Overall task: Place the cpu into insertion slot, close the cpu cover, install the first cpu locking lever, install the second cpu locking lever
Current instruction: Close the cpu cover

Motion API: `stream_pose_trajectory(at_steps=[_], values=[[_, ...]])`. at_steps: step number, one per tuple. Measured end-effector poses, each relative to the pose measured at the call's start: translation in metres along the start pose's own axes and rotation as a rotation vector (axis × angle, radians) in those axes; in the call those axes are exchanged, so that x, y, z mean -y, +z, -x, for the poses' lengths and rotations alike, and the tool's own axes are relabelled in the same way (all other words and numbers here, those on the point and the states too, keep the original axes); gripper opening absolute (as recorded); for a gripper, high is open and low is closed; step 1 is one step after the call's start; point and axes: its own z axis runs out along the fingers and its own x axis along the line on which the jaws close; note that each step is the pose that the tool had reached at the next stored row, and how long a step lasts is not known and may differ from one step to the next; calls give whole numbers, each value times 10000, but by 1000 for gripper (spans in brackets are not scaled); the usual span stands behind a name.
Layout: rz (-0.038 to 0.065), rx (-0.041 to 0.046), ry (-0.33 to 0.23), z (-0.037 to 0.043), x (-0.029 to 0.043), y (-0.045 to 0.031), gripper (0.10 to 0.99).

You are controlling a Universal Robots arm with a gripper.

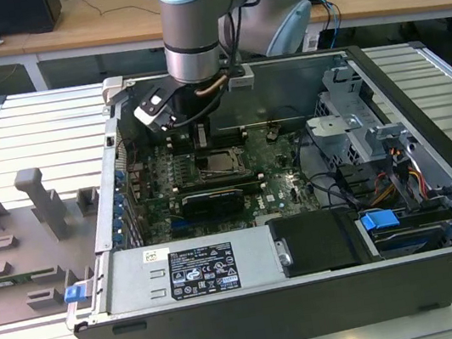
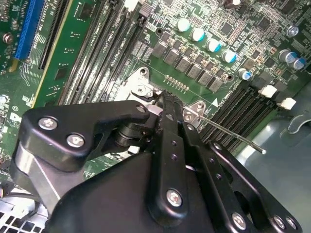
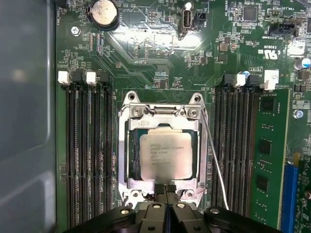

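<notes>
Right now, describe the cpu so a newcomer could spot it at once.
Inside the open computer case, find the green circuit board. Between its banks of long black memory slots lies a silver cpu cover; the cpu is the dull grey square in its window.

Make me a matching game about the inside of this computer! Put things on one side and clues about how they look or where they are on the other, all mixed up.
Things:
1. cpu
2. cpu cover
3. locking lever
4. round battery

Clues:
A. thin wire rod, slanting free beside the frame
B. shiny disc, far from the chip
C. flat grey square showing through the frame's window
D. silver metal frame lying around the chip

Pairs: 1-C, 2-D, 3-A, 4-B.
</notes>
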Motion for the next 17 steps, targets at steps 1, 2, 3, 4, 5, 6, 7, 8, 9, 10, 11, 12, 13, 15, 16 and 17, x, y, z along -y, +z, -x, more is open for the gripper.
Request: stream_pose_trajectory(at_steps=[1,2,3,4,5,6,7,8,9,10,11,12,13,15,16,17], values=[[-1,2,-4,2,1,6,106],[-1,1,-9,2,1,6,106],[1,-2,-20,2,-2,8,106],[2,-2,-23,2,-6,8,106],[5,-2,-24,2,-15,8,106],[5,-8,-29,2,-47,7,106],[1,-14,-31,3,-74,5,106],[10,-25,-37,4,-110,-3,106],[9,-27,-37,4,-120,-13,106],[6,-26,-35,6,-128,-40,106],[5,-23,-35,8,-135,-53,106],[3,-24,-34,8,-146,-62,106],[-13,-25,-36,9,-182,-68,106],[-29,-24,-38,10,-220,-78,106],[-37,-25,-36,11,-250,-91,106],[-43,-24,-37,12,-269,-100,106]])
